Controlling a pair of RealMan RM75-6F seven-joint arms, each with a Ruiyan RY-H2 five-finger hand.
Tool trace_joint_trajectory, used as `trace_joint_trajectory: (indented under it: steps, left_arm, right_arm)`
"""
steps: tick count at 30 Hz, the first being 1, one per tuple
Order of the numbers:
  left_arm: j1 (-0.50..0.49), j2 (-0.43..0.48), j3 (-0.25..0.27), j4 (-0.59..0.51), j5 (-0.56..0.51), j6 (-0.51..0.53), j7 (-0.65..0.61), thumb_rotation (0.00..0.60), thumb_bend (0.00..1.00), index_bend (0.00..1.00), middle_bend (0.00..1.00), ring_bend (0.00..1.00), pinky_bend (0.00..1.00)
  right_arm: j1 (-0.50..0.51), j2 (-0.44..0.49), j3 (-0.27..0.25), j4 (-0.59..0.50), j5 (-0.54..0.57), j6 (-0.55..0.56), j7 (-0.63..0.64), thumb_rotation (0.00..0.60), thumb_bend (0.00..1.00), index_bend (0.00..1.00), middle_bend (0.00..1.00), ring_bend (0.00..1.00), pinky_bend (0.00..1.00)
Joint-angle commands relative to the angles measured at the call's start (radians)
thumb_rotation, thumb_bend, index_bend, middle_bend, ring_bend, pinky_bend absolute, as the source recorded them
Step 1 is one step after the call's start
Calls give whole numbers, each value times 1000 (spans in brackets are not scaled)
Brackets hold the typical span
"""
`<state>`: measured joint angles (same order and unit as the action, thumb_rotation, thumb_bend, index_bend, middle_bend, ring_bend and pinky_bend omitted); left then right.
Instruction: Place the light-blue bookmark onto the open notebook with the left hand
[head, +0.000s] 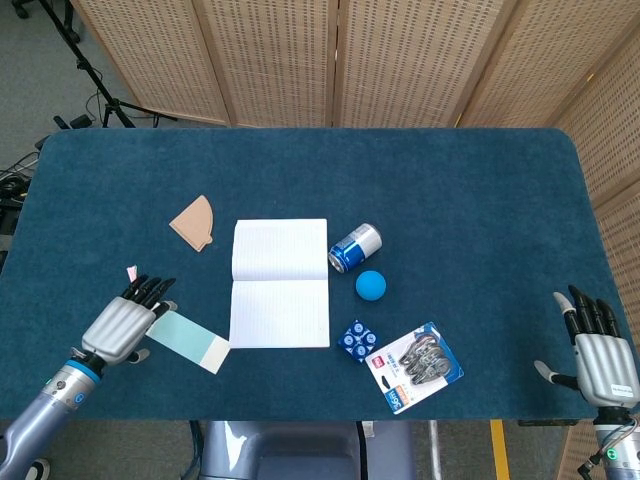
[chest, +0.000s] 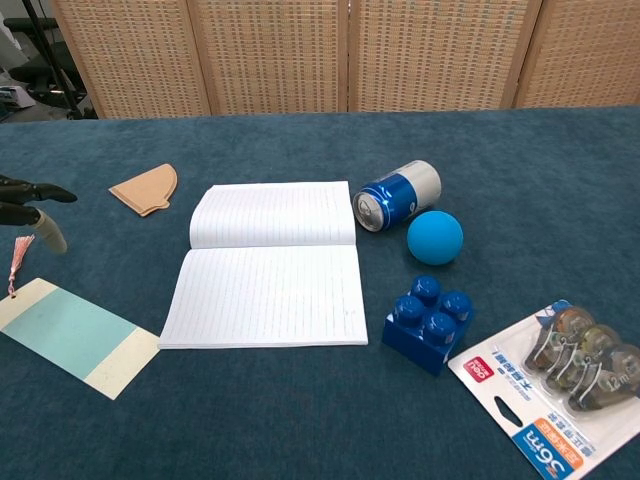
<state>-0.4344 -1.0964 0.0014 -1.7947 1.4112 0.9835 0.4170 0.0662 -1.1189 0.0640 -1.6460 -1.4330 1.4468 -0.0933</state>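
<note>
**Left hand above bookmark end; nothing held**

Left hand: fingers spread, empty, positioned over the tasselled end of the light-blue bookmark, which is laid flat on the surface. Open notebook: located just beyond the bookmark's far end. Right hand: fingers extended, empty, well apart.

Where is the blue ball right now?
In the head view the blue ball sits right of the open notebook, just below the tipped can.

The left hand hides the bookmark's tasselled end in the head view.
</note>
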Motion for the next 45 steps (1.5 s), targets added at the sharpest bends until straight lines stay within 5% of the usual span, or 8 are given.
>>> trace_joint_trajectory:
  steps: [1, 16, 45]
  left_arm:
    - [-8, -23, 8, 12, -18, -6, 39, 600, 127, 297, 0, 0, 0]
    - [-21, -140, 17, 95, -82, 3, 129, 600, 129, 297, 0, 0, 0]
    - [-85, -199, 28, 106, -183, -44, 171, 600, 142, 301, 0, 0, 0]
  right_arm:
    - [0, 0, 0, 1, -1, 1, 4, 600, 53, 5, 0, 0, 0]
    - [-2, 2, 2, 4, -2, 3, 13, 600, 53, 5, 0, 0, 0]
    - [-7, 8, 7, 5, -1, 9, 31, 600, 53, 5, 0, 0, 0]
